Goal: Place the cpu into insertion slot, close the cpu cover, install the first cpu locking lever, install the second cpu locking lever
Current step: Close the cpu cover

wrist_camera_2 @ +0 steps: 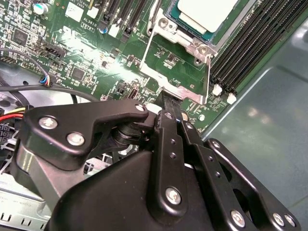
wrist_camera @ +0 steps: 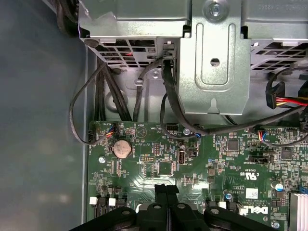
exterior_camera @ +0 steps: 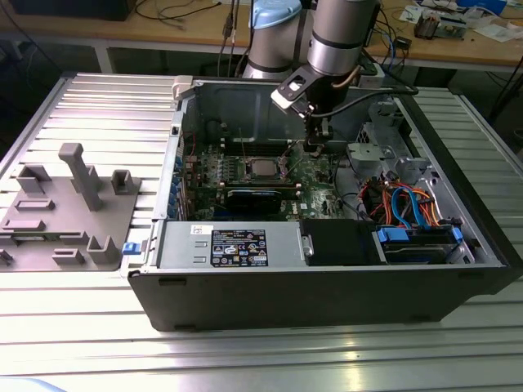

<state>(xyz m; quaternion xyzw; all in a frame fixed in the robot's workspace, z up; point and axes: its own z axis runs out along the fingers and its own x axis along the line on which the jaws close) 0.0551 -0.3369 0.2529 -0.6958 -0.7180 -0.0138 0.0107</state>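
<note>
Although the picture's edge cuts off part of it in the second wrist view, the small flat square cpu with a silver-grey metal top point(wrist_camera_2: 207, 12) can be seen seated in the square insertion slot with a silvery metal rim point(wrist_camera_2: 192, 43). In the exterior view the same chip shows as a pale square on the board, too small for detail. The thin silvery cpu cover with a square window point(wrist_camera_2: 148, 53) is swung off the slot, hinged at the slot's near edge, and bare green board shows through its window. Whether it lies flat or tilted cannot be judged. At the cover's outer edge sits the black gripper point(wrist_camera_2: 169, 101), fingers pressed together. Its tips pinch no metal. In the first wrist view the gripper point(wrist_camera: 166, 188) shows a thin seam between its fingers. The large green motherboard point(wrist_camera_2: 96, 53) carries long black memory slots point(wrist_camera_2: 250, 43) beside the socket and a round silver coin cell point(wrist_camera: 121, 148) near a bundle of black cables point(wrist_camera: 82, 110). Above these cables stands a perforated grey metal drive cage point(wrist_camera: 211, 57). All of this sits inside the open dark computer case point(exterior_camera: 327, 294), with a labelled silver power supply point(exterior_camera: 229, 245) and blue and orange cables point(exterior_camera: 409, 204). The case rests on a ribbed aluminium surface point(exterior_camera: 106, 98), with a grey moulded fixture point(exterior_camera: 73, 204) on the exterior view's left.
</note>
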